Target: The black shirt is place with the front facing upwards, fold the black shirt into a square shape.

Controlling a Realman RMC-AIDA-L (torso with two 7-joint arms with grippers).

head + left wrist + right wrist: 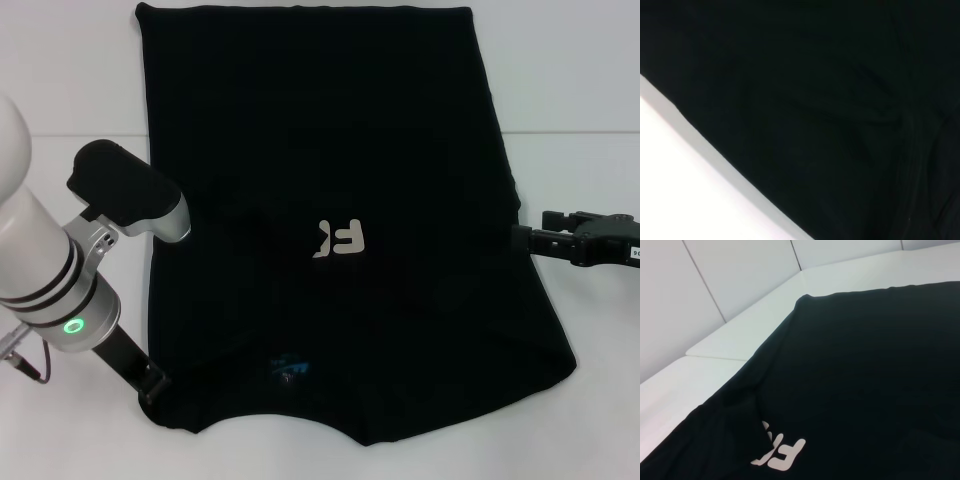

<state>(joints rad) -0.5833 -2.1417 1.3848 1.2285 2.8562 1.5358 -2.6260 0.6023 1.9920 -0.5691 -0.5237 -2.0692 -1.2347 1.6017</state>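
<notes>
My left gripper [150,382] is closing on the black shirt [330,150] at its near corner; my right gripper [525,240] is at its far side, grip unclear; the shirt lies between them and could slip, bunching the fold.

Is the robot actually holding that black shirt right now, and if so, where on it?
It cannot be told. The left gripper meets the black shirt at its near left corner, the right gripper is at its right edge.
</notes>
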